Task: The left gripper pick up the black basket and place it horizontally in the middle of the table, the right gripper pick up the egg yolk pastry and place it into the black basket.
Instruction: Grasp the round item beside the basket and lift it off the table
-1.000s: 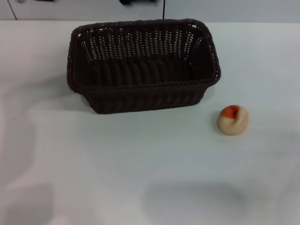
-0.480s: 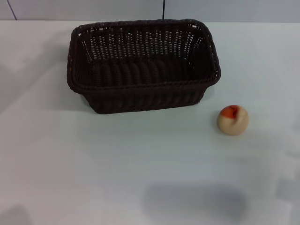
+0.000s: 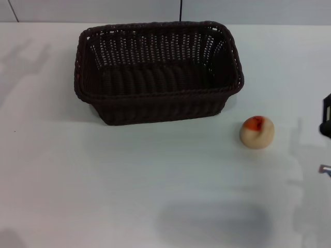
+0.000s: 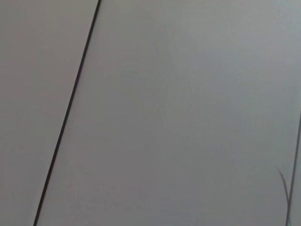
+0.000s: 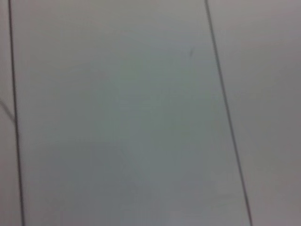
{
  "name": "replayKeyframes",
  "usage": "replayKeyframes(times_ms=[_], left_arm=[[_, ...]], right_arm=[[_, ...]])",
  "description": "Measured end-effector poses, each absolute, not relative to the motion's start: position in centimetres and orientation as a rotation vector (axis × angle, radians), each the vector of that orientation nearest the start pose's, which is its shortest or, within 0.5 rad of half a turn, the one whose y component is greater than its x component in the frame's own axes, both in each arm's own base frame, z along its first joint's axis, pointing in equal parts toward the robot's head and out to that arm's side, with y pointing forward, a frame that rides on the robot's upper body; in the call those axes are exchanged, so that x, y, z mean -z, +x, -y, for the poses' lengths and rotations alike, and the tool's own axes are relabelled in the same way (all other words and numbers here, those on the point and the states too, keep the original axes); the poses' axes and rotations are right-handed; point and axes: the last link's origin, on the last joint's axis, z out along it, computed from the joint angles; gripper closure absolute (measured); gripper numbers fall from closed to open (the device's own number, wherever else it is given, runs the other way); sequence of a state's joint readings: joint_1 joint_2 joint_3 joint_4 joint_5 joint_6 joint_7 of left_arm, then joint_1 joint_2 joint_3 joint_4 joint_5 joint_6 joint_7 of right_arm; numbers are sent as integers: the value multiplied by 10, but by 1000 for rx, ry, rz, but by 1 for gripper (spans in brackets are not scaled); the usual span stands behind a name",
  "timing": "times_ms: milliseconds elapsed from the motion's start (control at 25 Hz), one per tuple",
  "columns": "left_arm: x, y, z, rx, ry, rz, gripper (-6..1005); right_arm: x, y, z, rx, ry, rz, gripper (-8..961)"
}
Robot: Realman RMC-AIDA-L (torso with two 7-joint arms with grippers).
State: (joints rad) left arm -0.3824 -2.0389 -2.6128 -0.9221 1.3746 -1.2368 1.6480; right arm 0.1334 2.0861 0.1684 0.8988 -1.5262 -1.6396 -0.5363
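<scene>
A: Jaws could not be judged on either side. Only a black sliver of the right gripper [image 3: 326, 116] was caught at the right edge of the head view, mid-height; whether it was open or closed could not be told. No part of the left gripper was seen in any view.

B: Basket position?

A: The black basket [image 3: 158, 70] was found upright in the upper centre of the frame, long side running across, resting on the table [image 3: 103, 181]. Nothing was seen inside it. Whether the basket step counted as done was unclear; it was judged roughly central and horizontal, though set toward the top of the frame.

B: Pastry?

A: The egg yolk pastry [image 3: 257, 132] was seen on the table at right of centre, below the basket's lower right corner, near it but apart. It was untouched by any gripper. The pastry step was judged wholly left to do.

B: Wrist views?

A: Only plain pale surface crossed by thin dark lines was shown.
</scene>
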Motion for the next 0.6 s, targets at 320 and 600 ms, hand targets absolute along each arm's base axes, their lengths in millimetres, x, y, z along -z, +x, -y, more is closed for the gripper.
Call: replayKeyframes(times_ms=[320, 600], left_arm=[[-178, -291, -354, 1063, -1769, 584, 426], [-178, -304, -347, 1028, -1746, 606, 426]], right_arm=[[80, 258, -209, -736, -1387, -694, 436], [92, 260, -216, -735, -1459, -756, 436]])
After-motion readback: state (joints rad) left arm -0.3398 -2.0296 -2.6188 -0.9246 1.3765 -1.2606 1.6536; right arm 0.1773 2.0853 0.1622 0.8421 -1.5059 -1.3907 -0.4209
